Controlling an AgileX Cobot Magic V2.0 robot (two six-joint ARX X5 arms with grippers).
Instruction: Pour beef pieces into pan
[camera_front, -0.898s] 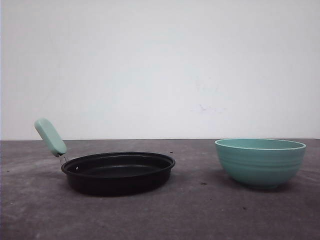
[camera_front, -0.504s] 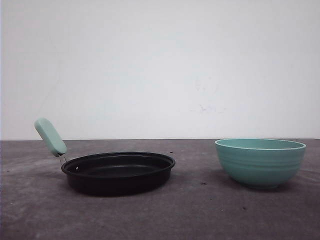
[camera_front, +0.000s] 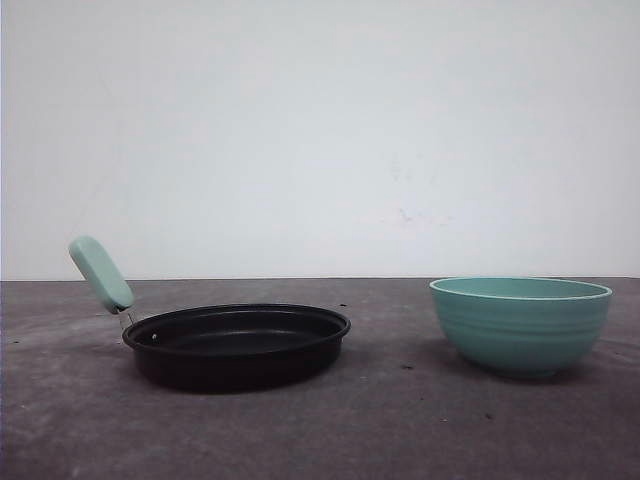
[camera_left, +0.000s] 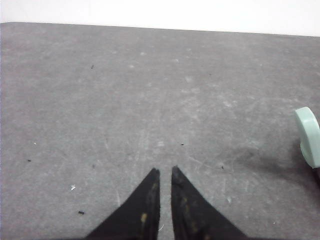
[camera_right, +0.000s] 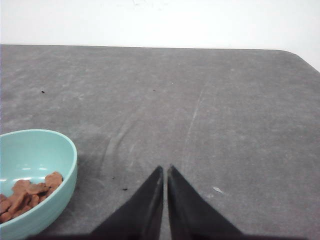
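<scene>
The black pan (camera_front: 237, 344) rests on the grey table left of centre, its mint-green handle (camera_front: 100, 274) rising to the left. That handle (camera_left: 309, 136) also edges into the left wrist view. A teal ribbed bowl (camera_front: 520, 324) stands at the right. Orange-brown beef pieces (camera_right: 27, 194) lie inside the bowl (camera_right: 45, 192) in the right wrist view. My left gripper (camera_left: 164, 171) is shut over bare table, apart from the handle. My right gripper (camera_right: 165, 168) is shut too, beside the bowl and not touching it, holding nothing.
The grey table (camera_front: 400, 420) is scuffed and dotted with small crumbs. Its far edge meets a white wall (camera_front: 320, 130). A rounded table corner (camera_right: 295, 54) lies off to one side in the right wrist view.
</scene>
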